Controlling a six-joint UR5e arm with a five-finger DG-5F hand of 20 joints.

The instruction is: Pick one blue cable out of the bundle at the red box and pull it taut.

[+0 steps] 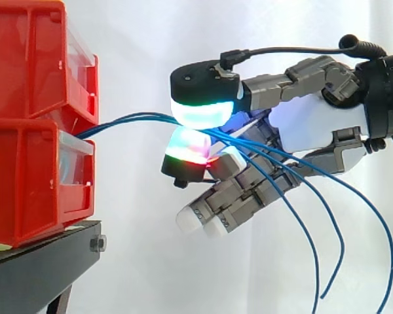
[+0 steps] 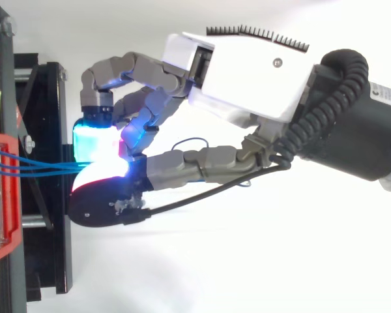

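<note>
The hand [image 1: 314, 124] is stretching in from the right, level with the gap between the two stacked red bins [image 1: 26, 183]. Its fingers [image 1: 200, 112] are pinching the blue cables [image 1: 131, 119]: a cyan-glowing pad is pressing from above and a red-and-green one is meeting it from below, with the strands passing between them. The other fingers are curling underneath and gripping nothing. I cannot tell whether one strand or the whole bundle is in that pinch. The cables are coming out from between the bins on the left and running in a shallow bow to the pads. Past the palm they are spilling out and drooping in long loose arcs to the right, with their ends dangling free. They are looking thin and light to me, springy enough to hold a curve yet limp under their own weight. Their smooth jacket is likely to slide through a soft grip. I would be taking hold a short way out from the bins, where a single strand can be parted from its neighbours, squeezing it flat between two pads. The bins are sitting on a black stand [image 1: 39, 261], and a white curtain [image 1: 137, 39] is hanging behind everything.
</note>
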